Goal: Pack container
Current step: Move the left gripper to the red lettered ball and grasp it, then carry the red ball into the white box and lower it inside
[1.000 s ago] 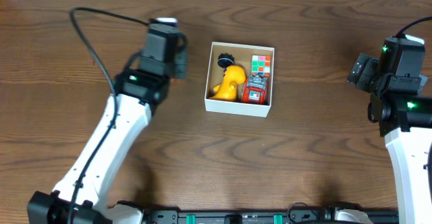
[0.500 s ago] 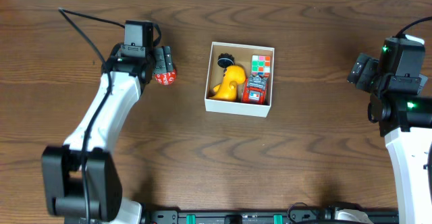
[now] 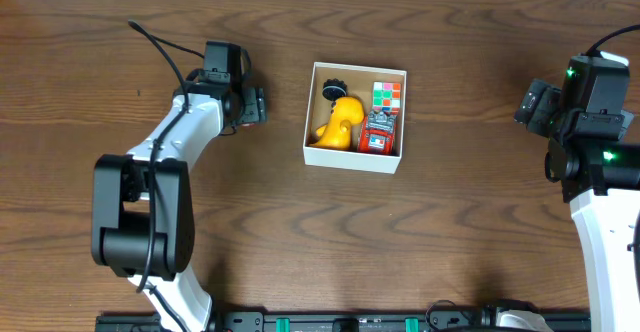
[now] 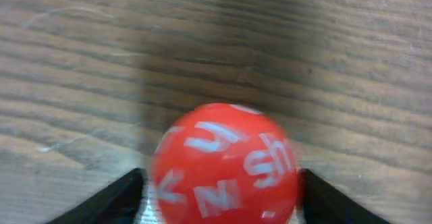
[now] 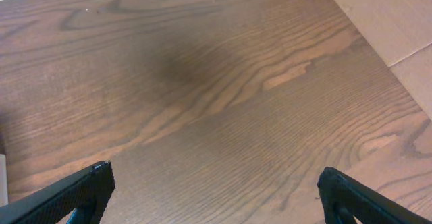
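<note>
The container [image 3: 351,157] is a white square box at the table's middle. It holds a yellow toy animal [image 3: 341,122], a colour cube [image 3: 386,94] and a red toy car [image 3: 378,132]. My left gripper [image 3: 252,106] is just left of the box and shut on a red ball with white letters [image 4: 226,163], low over the wood. In the overhead view the gripper hides the ball. My right gripper [image 5: 216,190] is open and empty over bare wood at the far right, and it also shows in the overhead view [image 3: 530,107].
A small black round piece [image 3: 333,90] lies in the box's back left corner. A pale floor strip [image 5: 398,21] shows past the table's edge in the right wrist view. Bare wood lies around the box.
My left arm has swung and its wrist has turned, with the ball held only now. The gripper now sits a little nearer the box and covers the ball from above. The right arm has not moved.
</note>
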Robot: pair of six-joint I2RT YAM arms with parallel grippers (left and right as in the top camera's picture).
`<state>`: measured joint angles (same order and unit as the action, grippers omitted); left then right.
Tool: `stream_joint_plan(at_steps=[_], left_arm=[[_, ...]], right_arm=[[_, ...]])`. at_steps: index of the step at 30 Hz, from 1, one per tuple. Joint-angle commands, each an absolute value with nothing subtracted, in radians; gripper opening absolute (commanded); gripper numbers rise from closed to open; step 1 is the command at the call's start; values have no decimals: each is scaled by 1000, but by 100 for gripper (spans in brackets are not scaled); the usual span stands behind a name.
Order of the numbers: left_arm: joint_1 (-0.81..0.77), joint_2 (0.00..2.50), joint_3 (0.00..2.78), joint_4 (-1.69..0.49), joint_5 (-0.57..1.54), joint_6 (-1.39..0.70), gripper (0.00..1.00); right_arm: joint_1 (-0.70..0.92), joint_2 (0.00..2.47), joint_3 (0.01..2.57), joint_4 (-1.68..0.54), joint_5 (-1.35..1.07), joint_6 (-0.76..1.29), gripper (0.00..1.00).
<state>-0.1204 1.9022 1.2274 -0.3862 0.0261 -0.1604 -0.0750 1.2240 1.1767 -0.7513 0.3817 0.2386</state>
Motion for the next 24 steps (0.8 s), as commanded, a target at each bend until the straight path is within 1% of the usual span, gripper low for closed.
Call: stream_joint_plan(at_steps=[1,4,6,7,8,12,18,24], left_arm=[[-118,1908,1233,-390,27,-155,50],[-118,1908,1233,-388,27,-155,29],[-118,1906,1233,-390,28,-155,13],[-118,1901,1233,-392,27,-155,7],[-118,1895,1233,-395,27,-155,6],[-118,1835,1236,-395,27,-155,6],[-138,1644,1236,-414,29,-155,6],[-223,1452,1236,-401,183,-155,6]], right_arm=[[-80,1223,1179,-753,388,254,99],[-80,1223,1179,-752,388,254,99],[-80,1223,1179,-752,388,254,99],[-80,1223,1179,-753,388,254,99],[-80,1223,1179,-752,388,254,99],[-80,1223,1179,-753,388,254,99],[-80,1223,1179,-752,388,254,99],[-80,1223,1179,-753,388,254,99]])
